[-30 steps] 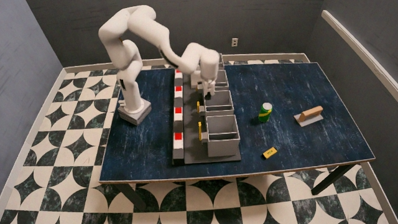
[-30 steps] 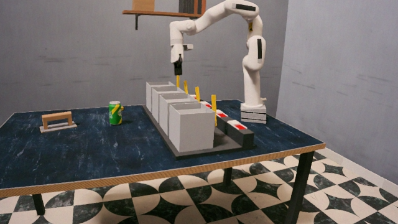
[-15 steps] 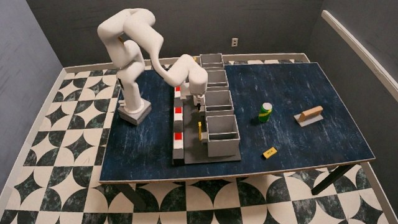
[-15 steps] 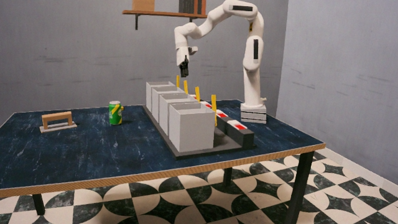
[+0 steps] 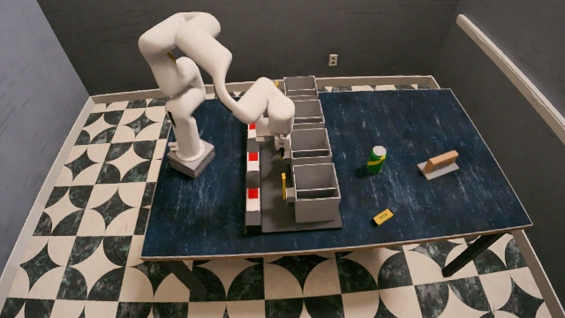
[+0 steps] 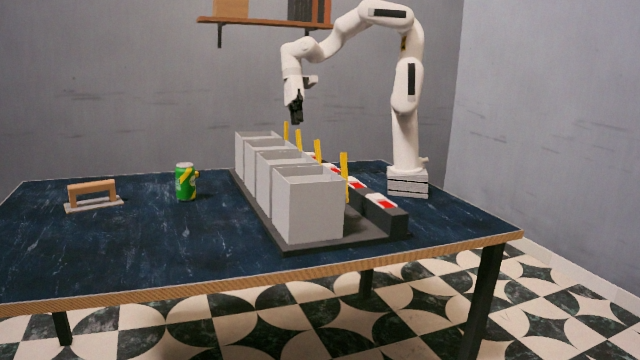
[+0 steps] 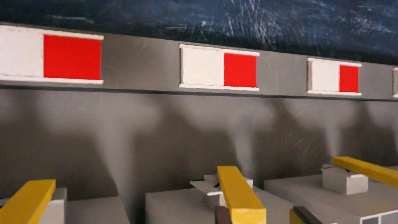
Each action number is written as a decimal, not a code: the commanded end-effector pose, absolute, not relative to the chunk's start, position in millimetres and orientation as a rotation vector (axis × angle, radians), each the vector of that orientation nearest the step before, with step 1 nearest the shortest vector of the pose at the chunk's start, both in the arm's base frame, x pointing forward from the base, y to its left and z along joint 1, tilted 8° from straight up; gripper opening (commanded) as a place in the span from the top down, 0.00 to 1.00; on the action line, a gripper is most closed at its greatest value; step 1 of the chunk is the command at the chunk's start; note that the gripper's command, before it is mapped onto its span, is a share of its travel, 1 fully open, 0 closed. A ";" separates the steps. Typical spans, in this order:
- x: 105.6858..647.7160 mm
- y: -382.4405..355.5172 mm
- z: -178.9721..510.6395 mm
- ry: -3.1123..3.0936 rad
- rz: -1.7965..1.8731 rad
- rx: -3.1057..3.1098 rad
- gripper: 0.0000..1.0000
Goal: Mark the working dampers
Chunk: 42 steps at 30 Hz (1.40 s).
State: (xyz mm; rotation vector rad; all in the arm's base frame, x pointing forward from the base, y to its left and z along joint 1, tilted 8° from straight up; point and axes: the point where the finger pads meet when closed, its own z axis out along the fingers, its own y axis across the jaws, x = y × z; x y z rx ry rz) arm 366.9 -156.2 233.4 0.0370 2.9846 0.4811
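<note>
Four grey box dampers stand in a row on a dark base board (image 5: 274, 216); the front one (image 5: 318, 209) (image 6: 308, 210) is nearest the table edge. Each has an upright yellow lever (image 5: 283, 185) (image 6: 344, 170) (image 7: 239, 192) on the slider side. The slider rail (image 5: 252, 177) (image 6: 395, 217) (image 7: 140, 65) runs alongside. Every slider window that I can see shows red (image 5: 252, 193) (image 7: 72, 56) (image 7: 240, 70) (image 7: 348, 78), with its white cover (image 7: 202, 65) beside it. My gripper (image 5: 281, 152) (image 6: 296, 116) (image 7: 263, 216) hangs well above the levers of the middle dampers, its fingers partly apart with nothing between them.
A green can (image 5: 376, 159) (image 6: 186, 181), a wooden handle on a grey plate (image 5: 438, 164) (image 6: 92, 195) and a small yellow block (image 5: 382, 216) lie beyond the dampers. The robot base (image 5: 191, 161) (image 6: 407, 180) stands on the slider side. A wall shelf (image 6: 265, 21) hangs behind.
</note>
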 end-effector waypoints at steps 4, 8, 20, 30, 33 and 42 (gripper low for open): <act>368.3 -155.4 230.8 2.982 0.477 0.036 0.61; 368.8 -154.2 227.1 2.982 0.477 0.036 0.61; 372.2 -146.8 204.2 2.982 0.477 0.036 0.61; 374.8 -141.1 186.5 2.982 0.477 0.036 0.61; 375.6 -139.2 180.6 2.982 0.477 0.036 0.61; 377.2 -135.8 170.0 2.982 0.477 0.036 0.61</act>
